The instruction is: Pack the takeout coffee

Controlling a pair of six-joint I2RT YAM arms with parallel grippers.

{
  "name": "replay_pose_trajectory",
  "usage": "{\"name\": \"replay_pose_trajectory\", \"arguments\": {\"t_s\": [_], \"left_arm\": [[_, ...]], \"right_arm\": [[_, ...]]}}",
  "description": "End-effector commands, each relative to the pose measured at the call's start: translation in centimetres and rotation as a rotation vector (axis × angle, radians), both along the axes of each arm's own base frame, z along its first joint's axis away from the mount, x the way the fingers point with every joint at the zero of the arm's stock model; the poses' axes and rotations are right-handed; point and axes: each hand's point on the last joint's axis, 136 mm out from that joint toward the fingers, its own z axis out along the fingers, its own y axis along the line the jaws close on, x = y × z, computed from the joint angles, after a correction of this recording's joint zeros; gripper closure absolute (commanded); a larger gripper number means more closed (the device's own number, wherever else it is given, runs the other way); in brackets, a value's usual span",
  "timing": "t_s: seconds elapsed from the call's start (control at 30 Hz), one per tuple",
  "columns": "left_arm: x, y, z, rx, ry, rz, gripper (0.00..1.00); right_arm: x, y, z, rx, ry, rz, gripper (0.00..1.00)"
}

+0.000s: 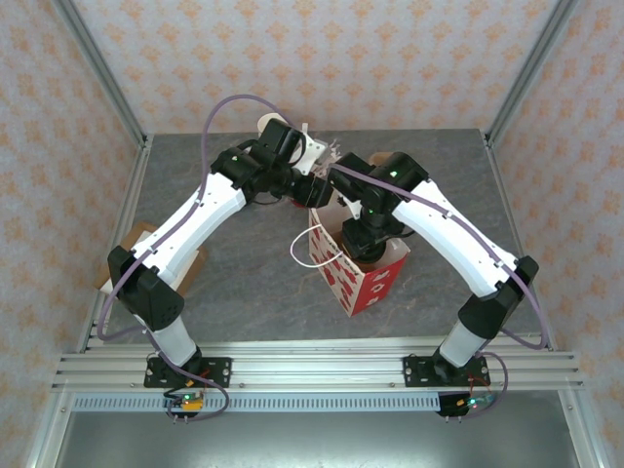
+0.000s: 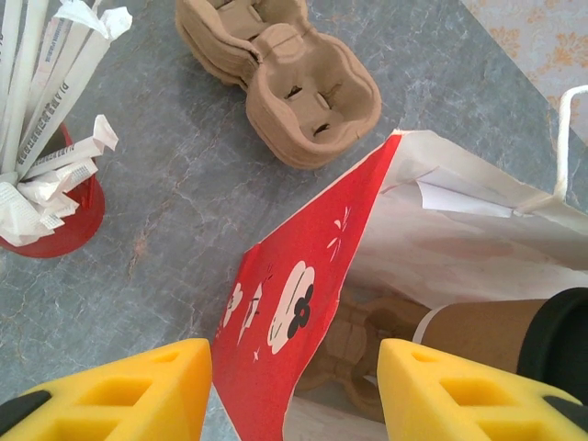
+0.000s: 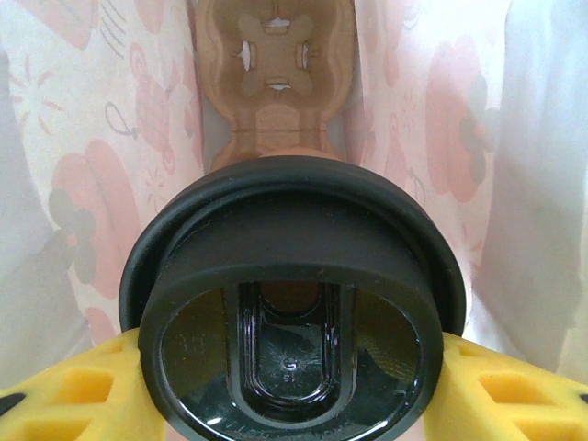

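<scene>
A grey stone-look table [image 1: 244, 292] carries everything. From its near edge the left arm [image 1: 195, 219] and right arm [image 1: 458, 234] bend inward and meet over a paper bag [image 1: 363, 285] standing upright and open near the middle. The bag is red and white, with a white cord handle [image 2: 560, 138].

On the table beyond the bag lies a stack of brown pulp cup carriers [image 2: 285, 83], and beside it stands a red cup [image 2: 55, 216] full of paper-wrapped straws [image 2: 46, 83].

One more carrier [image 3: 276, 83] lies flat at the bottom of the bag. The takeout coffee [image 2: 491, 335], a brown cup under a black lid [image 3: 289, 303], hangs inside the bag above that carrier.

The right gripper [image 3: 294, 390] reaches down into the bag, its yellow fingers [image 3: 83, 390] clamped on the coffee from both sides just below the lid. The left gripper [image 2: 294, 386] hovers at the bag's rim with its jaws apart, the red side wall standing between them and not pinched.
</scene>
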Motion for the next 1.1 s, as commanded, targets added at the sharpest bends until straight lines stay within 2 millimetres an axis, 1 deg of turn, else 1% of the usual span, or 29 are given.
{"name": "replay_pose_trajectory", "arguments": {"t_s": [0.0,0.47,0.83,1.07], "left_arm": [[0.4,-0.1,1.9,-0.019,-0.054,0.017,0.48],[0.4,0.2,1.8,-0.01,-0.056,0.024,0.48],[0.3,0.3,1.8,-0.004,-0.058,0.022,0.48],[0.2,0.3,1.7,-0.003,-0.057,0.022,0.47]], "right_arm": [[-0.7,-1.4,-0.5,-0.078,0.028,0.013,0.48],[-0.4,-0.9,-3.0,-0.088,0.058,0.007,0.49],[0.0,-0.7,-4.2,-0.071,0.062,0.001,0.5],[-0.2,-0.6,-4.8,-0.033,0.076,-0.017,0.51]]}}
